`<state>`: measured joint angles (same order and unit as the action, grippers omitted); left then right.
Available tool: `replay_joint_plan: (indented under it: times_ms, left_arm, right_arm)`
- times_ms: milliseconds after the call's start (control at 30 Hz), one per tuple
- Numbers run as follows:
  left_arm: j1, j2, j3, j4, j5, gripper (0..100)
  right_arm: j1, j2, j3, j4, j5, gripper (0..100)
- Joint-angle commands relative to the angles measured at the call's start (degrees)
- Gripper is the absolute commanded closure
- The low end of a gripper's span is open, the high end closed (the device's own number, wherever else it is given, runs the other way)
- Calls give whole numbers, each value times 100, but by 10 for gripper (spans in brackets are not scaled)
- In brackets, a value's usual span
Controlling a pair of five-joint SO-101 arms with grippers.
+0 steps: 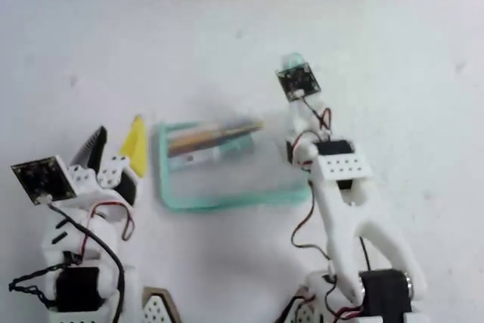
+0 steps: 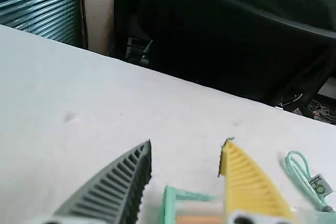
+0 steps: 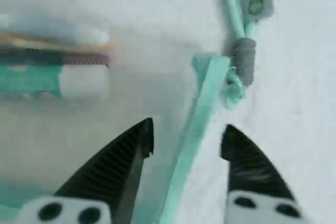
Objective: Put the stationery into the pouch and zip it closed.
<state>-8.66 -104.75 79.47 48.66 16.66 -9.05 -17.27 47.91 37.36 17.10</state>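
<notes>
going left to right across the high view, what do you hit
left gripper, fingers apart → pouch → right arm

Pouch [image 1: 227,202]: clear, mint-green edging, lying flat on the white bench [image 1: 91,58].
Stationery [image 1: 212,140]: several pens, side by side inside, along the pouch's far edge.
Zip cord [image 3: 233,9]: mint-green loop with a tag, at one pouch corner.
</notes>
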Motion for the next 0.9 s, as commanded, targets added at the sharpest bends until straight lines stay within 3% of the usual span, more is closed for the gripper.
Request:
replay_joint_plan:
  times_ms: [0,133,267,400,600,700,867]
  left_arm:
    - [110,22,-202,-167,-404,741]
    - [233,31,-563,-158,-1495,765]
    - [207,268,-1345,229,-2321,851]
    - [207,1402,-2857,949,-3138,981]
    - [198,3081,-4993,2470,-2655,976]
    - [224,3011,-5556,3024,-2646,976]
    - [224,2185,-5644,3270,-2664,976]
  right_arm:
    - [268,-215,-185,347,325,618]
    - [541,-927,-879,1367,352,701]
    - [611,-2185,-2163,2615,343,989]
    - [479,-3319,-3015,3196,343,922]
    - [31,-4558,-3209,3538,343,976]
    - [-321,-5209,-3200,3837,343,982]
    - [-752,-6360,-3191,4180,343,982]
